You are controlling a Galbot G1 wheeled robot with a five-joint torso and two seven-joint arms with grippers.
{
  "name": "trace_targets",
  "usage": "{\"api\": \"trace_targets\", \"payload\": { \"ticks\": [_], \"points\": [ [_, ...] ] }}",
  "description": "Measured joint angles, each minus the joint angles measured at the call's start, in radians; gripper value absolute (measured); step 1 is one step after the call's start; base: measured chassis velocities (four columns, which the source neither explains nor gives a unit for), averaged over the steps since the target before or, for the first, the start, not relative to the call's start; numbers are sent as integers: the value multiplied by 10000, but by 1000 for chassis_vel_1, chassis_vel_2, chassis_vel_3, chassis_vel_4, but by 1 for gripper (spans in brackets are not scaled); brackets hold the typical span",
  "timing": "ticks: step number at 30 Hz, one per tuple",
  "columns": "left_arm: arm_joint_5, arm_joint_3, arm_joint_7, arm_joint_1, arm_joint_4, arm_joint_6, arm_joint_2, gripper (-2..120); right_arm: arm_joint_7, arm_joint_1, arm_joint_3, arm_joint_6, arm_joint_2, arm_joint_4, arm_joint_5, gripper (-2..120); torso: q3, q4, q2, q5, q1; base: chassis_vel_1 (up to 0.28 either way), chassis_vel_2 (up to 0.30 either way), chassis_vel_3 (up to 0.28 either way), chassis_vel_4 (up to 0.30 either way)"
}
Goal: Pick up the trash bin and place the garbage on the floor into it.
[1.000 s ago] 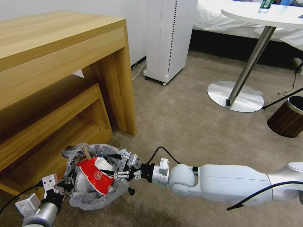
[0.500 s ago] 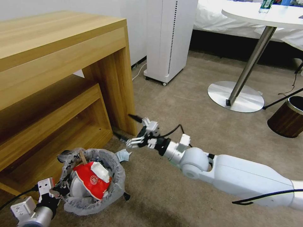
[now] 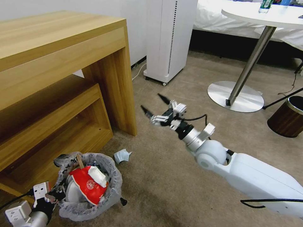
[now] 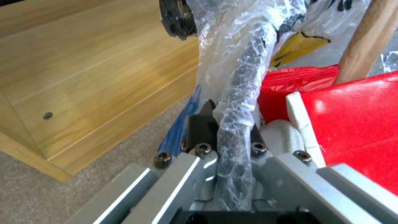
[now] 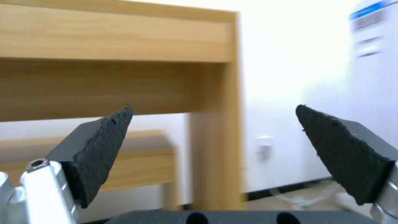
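Left gripper (image 4: 226, 140) clamped on bagged rim of trash bin (image 3: 86, 189), low beside wooden desk (image 3: 60, 63) on floor (image 3: 176, 176) (bin stuffed with red wrapper (image 3: 85, 186)); right gripper (image 3: 154, 105) raised, fingers wide apart, empty; pale blue mask (image 3: 122, 155) lies beside bin

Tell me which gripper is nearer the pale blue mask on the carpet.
Left. The left gripper grips the trash bin rim, across the bin from the mask; the right gripper hangs open above, farther off.
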Motion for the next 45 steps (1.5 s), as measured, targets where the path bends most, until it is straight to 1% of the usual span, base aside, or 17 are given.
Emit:
{"api": "trace_targets", "payload": {
  "ticks": [1,4,5,6,8,9,10,12,13,15,22,39,45],
  "points": [
    [0,0,0,0,0,0,0,1,0,0,0,0,0,0,0,100,0,0,0,0,0,0,0,0,0],
    [1,-64,0,70,-20,-28,15,1,796,-1230,1606,-337,84,-80,-894,100,0,0,0,1,0,0,0,0,0],
    [1,-64,0,70,-20,-28,15,1,796,-1230,1606,-337,84,-80,-894,100,0,0,0,1,0,0,0,0,0],
    [2,-65,0,93,-21,-47,15,1,1210,-1773,2260,-557,202,-102,-1375,100,-1,1,0,-1,0,0,0,0,0],
    [-1,-64,3,120,-17,-84,16,1,1690,-2633,3164,-796,449,-165,-2039,100,0,-3,-1,0,1,0,0,0,0],
    [-1,-64,3,120,-17,-84,16,1,1690,-2633,3164,-796,449,-165,-2039,100,0,-3,-1,0,1,0,0,0,0],
    [-9,-64,4,123,-1,-102,24,1,1993,-3108,3717,-945,648,-202,-2488,100,-1,-1,0,4,0,0,0,0,0],
    [-47,-71,6,117,48,-139,30,1,2126,-3617,4325,-995,892,-280,-2914,100,0,-3,0,-1,0,0,0,0,0],
    [-47,-71,6,117,48,-139,30,1,2126,-3617,4325,-995,892,-280,-2914,100,0,-3,0,-1,0,0,0,0,0],
    [-119,-77,-1,107,65,-141,47,1,2174,-4086,4747,-978,1052,-335,-3164,100,-1,0,0,-2,0,0,0,0,0],
    [-376,-87,-117,45,58,34,68,1,2149,-4321,4874,-665,1221,-732,-3532,100,0,0,0,0,0,0,0,0,0],
    [-500,-167,-256,36,53,154,50,1,2136,-4178,4685,-620,1183,-971,-3345,100,0,-1,0,-2,0,0,0,0,0],
    [-498,-166,-276,24,92,156,35,1,2109,-4103,4586,-589,1214,-1060,-3320,100,0,1,-1,-2,0,45,45,61,45]
  ]
}}
